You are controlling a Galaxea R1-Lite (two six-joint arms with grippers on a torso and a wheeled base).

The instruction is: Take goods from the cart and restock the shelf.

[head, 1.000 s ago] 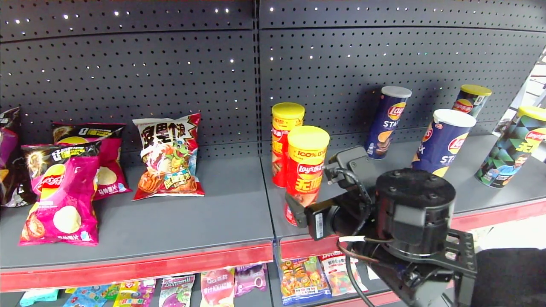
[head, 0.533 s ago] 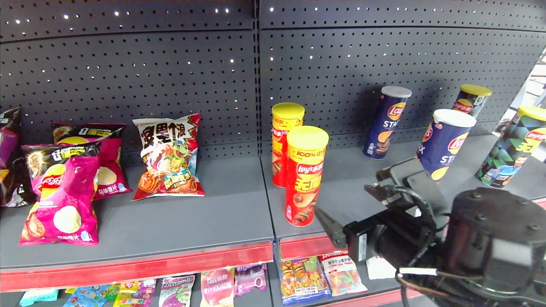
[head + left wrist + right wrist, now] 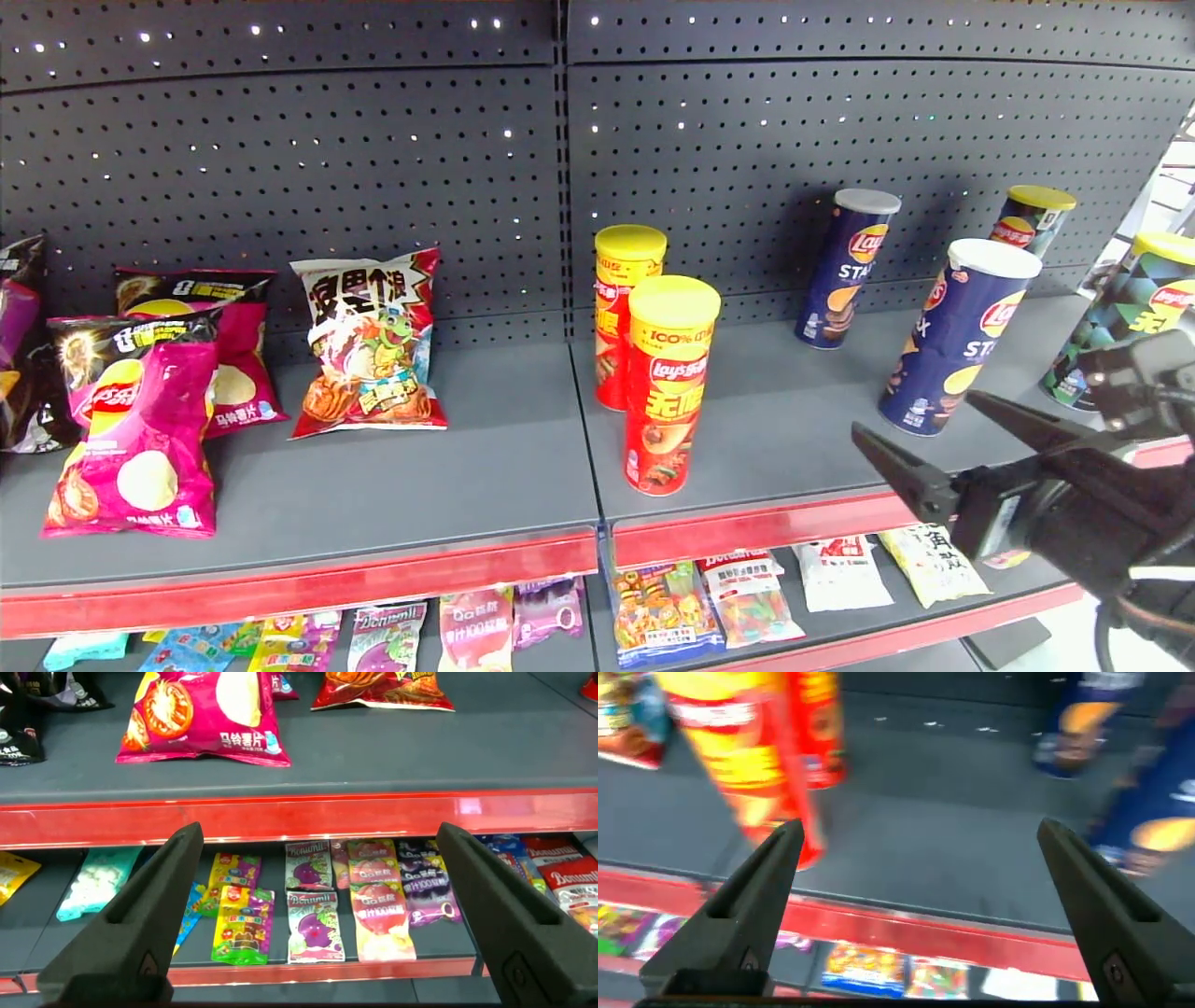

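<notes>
The shelf (image 3: 401, 476) had open grey board between a chip bag (image 3: 369, 345) on the left and the front red can (image 3: 667, 383); its red lip (image 3: 299, 583) ran along the near edge. The right gripper (image 3: 920, 420), jaws spread and empty, hung just off that lip, right of the red can and nearer than a blue can (image 3: 952, 336). The left gripper (image 3: 318, 831), jaws also spread, faced candy packets (image 3: 313, 919) lower down.

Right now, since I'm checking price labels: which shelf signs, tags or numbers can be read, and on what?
Red shelf edge: no tag, no text.
Pegboard: none.
Red can, blue can, pink bag: package print only, not quoted.
Lower-shelf packets: too small to read.
</notes>
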